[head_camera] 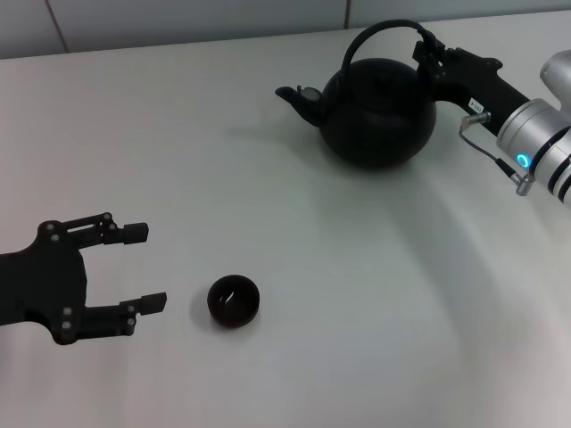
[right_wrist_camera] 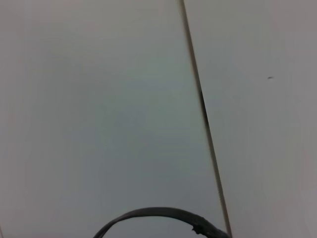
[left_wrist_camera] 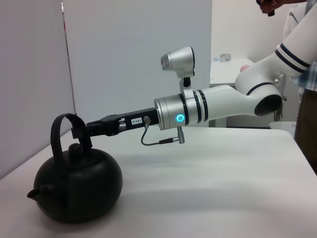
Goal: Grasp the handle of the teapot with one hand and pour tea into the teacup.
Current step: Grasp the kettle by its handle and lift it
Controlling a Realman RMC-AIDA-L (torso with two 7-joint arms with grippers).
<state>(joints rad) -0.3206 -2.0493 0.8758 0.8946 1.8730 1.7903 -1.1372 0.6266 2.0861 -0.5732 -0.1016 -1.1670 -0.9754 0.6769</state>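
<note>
The teapot (head_camera: 378, 114) stands at the far side of the bench (head_camera: 357, 294), the right claw (head_camera: 426, 52) clenched on the handle (head_camera: 379, 34) beside its top. The teacup (head_camera: 234, 300) sits well apart, near the released left claw (head_camera: 145, 267). Such an off-centre hold may let the pot swing and spill short of the tiny cup.

White table (head_camera: 357, 357) w/ a matte top, soft shadows across it. Behind it a pale wall (head_camera: 178, 22) w/ thin dark panel seams; one seam (right_wrist_camera: 200, 106) runs down the panel in the right wrist view. In the left wrist view a grey partition (left_wrist_camera: 29, 74) stands at the table's far edge, white panel (left_wrist_camera: 138, 54) beside it. Farther back a small shelf or counter (left_wrist_camera: 225, 69) w/ a small object on it, too small to tell. A person (left_wrist_camera: 302, 64) in a plaid sleeve at the frame edge.
</note>
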